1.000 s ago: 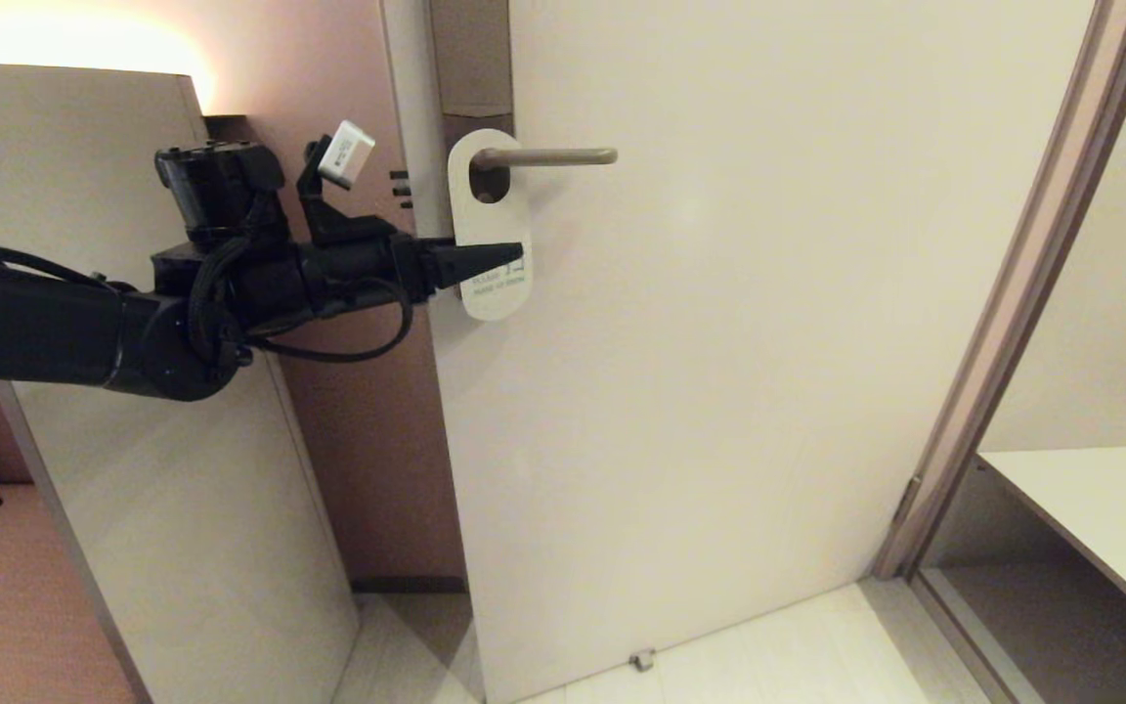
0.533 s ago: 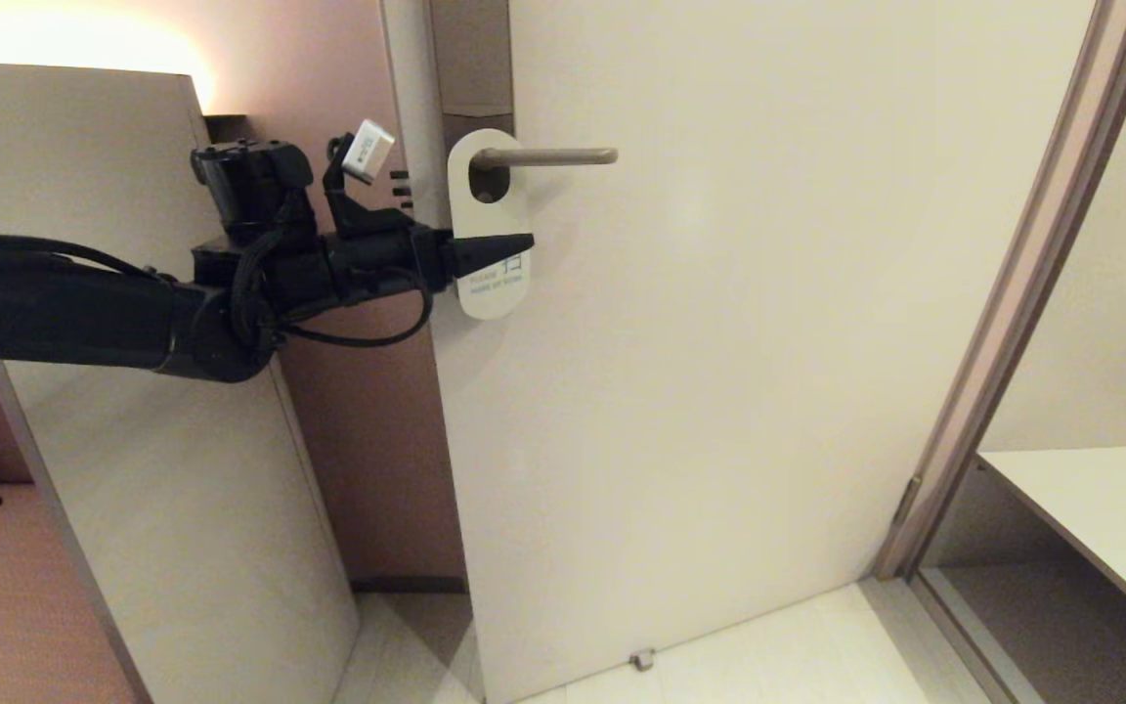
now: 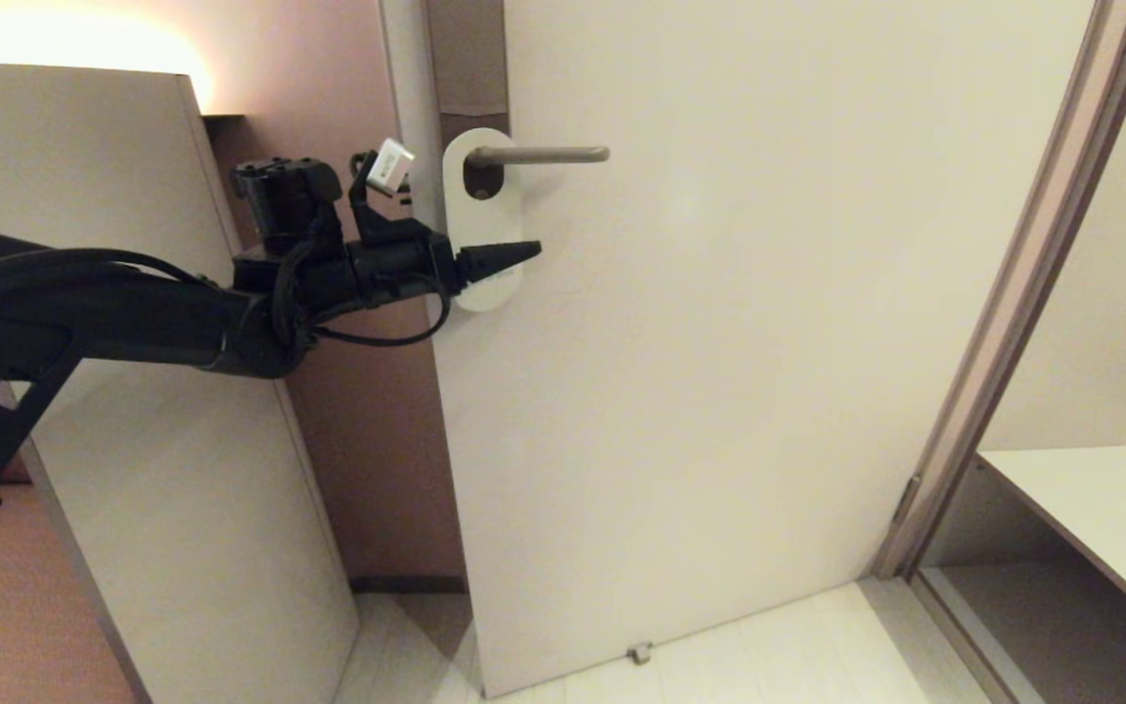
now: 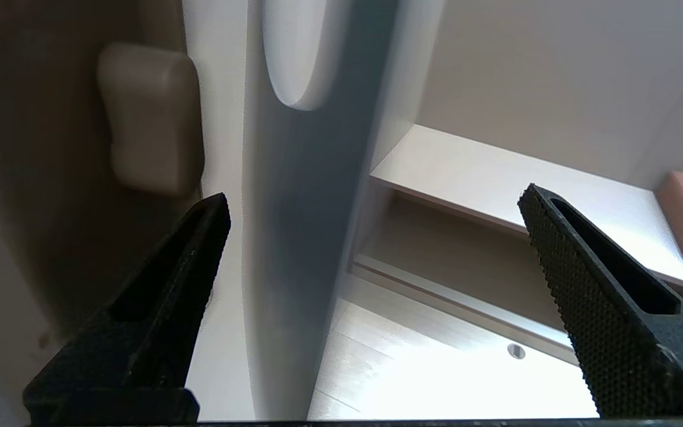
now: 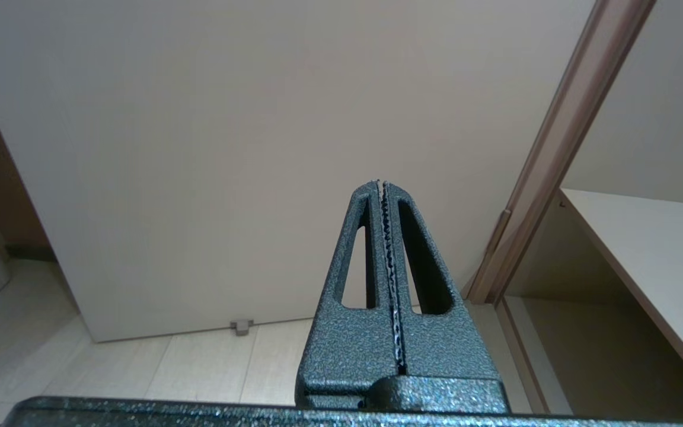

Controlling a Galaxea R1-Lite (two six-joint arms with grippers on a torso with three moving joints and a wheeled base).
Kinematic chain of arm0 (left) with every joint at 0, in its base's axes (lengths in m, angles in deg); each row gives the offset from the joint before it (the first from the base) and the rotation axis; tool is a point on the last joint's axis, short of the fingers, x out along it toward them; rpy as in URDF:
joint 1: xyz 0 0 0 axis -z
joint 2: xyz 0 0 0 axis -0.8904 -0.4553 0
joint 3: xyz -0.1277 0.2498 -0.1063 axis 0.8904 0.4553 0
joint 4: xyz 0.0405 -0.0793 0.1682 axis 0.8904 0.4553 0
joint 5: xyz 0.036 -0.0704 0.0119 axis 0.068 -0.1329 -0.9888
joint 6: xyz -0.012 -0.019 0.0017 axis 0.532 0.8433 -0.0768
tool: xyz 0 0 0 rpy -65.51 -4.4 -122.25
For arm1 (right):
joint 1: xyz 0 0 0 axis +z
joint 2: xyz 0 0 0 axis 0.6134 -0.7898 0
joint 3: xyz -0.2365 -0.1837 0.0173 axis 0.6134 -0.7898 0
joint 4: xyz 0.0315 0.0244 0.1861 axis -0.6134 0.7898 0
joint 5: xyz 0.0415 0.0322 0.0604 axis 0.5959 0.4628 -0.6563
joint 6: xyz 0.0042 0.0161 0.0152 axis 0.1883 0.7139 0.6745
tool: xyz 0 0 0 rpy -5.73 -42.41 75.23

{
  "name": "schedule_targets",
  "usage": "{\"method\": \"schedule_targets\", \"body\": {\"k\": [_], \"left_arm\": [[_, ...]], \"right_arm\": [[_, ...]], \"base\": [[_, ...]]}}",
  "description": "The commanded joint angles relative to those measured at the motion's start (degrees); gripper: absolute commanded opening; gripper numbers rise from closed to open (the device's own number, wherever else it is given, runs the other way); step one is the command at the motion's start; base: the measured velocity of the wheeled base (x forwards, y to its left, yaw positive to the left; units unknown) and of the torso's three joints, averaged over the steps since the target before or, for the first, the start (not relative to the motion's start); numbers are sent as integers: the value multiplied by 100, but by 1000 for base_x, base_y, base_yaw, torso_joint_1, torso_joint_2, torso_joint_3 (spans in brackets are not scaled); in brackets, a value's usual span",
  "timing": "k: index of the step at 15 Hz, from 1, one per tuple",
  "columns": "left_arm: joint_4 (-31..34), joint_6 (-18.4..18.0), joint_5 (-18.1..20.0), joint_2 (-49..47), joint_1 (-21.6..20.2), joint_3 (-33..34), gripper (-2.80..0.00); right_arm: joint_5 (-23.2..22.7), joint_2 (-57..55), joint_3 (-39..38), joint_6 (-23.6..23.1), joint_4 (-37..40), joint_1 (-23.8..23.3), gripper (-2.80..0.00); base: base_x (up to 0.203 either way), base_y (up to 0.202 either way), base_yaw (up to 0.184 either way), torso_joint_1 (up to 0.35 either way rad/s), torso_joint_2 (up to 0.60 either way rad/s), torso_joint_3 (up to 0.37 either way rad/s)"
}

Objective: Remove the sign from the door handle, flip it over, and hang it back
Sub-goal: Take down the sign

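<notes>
The white oval-ended card sign (image 3: 481, 230) hangs by its cut-out from the brushed-metal lever door handle (image 3: 539, 154), flat against the cream-coloured door (image 3: 719, 391). In the head view the sign's lower part is crossed by the gripper finger, so no writing on it can be read; in the left wrist view only its rounded blank lower end (image 4: 297, 53) shows.

The left gripper (image 3: 499, 259) is raised to the door's edge at the level of the sign's lower half. In the left wrist view its two black textured fingers (image 4: 578, 284) stand wide apart, one on each side of the door's edge, holding nothing. A small white tag (image 3: 392, 166) with illegible print sits on the wrist.

The right gripper (image 5: 384, 185) appears only in its own wrist view, low and facing the door, fingers pressed together on nothing.

A pale bench (image 3: 1101, 518) stands beyond the door frame at right.
</notes>
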Motion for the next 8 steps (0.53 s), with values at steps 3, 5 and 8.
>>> {"method": "schedule_targets", "body": {"k": [3, 5, 8], "left_arm": [[-22, 11, 32, -57, -18, -27, 0], [-22, 3, 41, -37, -18, -36, 0], [-29, 3, 59, 75, 16, -35, 0]], "right_arm": [[-3, -7, 0, -8, 1, 2, -280], [-3, -7, 0, -8, 1, 2, -280], [-3, -7, 0, -8, 1, 2, -280]], "base": [[0, 0, 0, 0, 0, 0], [0, 0, 0, 0, 0, 0], [0, 0, 0, 0, 0, 0]]}}
